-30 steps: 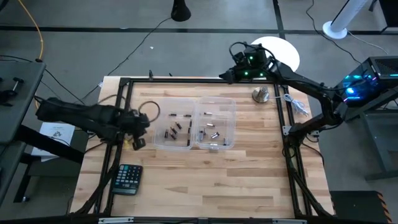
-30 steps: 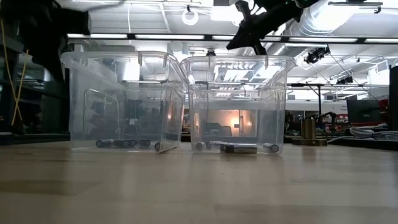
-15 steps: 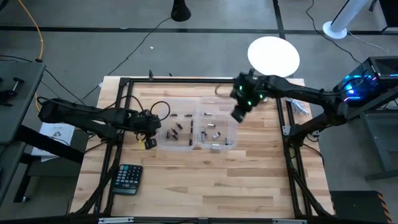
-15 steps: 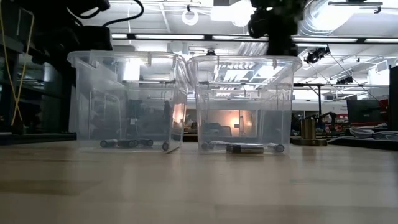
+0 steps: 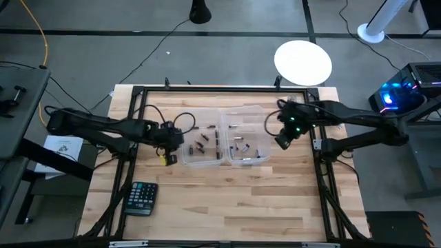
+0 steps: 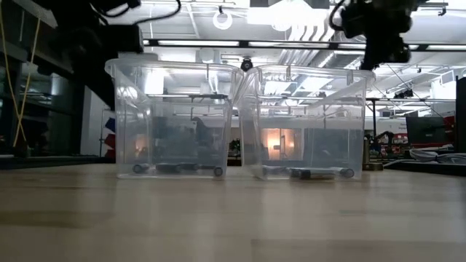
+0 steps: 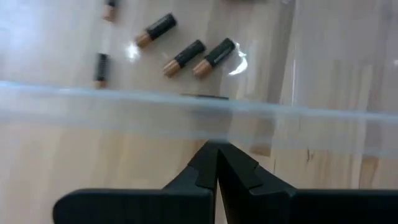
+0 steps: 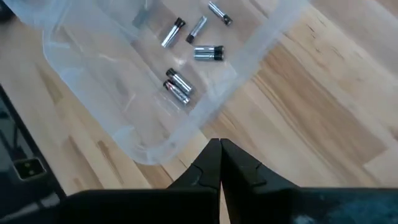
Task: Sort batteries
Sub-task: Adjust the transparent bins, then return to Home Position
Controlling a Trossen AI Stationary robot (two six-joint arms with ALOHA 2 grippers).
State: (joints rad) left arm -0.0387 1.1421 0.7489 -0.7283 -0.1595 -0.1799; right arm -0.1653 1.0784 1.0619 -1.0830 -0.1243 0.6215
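Two clear plastic bins stand side by side on the wooden table, the left bin (image 5: 200,145) and the right bin (image 5: 245,143). Dark batteries with copper ends (image 7: 186,57) lie on the left bin's floor. Silvery and mixed batteries (image 8: 185,56) lie on the right bin's floor. My left gripper (image 5: 176,140) is shut at the left bin's left wall. My right gripper (image 5: 281,142) is shut and hovers just right of the right bin, above rim height in the low view (image 6: 382,54), touching nothing. My left gripper has its shut fingertips (image 7: 216,148) against the outer side of the left bin's left wall, just under the rim (image 7: 214,118). It comes steeply down from the table's left. The bin stands flat on the table.
A black calculator (image 5: 141,198) lies near the table's near left corner. A black frame (image 5: 320,148) runs along the table's edges. A white round disc (image 5: 303,62) lies beyond the far edge. Bare wood spreads in front of the bins.
My left gripper has moved toward the table's right, and both bins have slid right together, still touching. My right gripper has swung from the far edge, across the right bin, down to that bin's right side.
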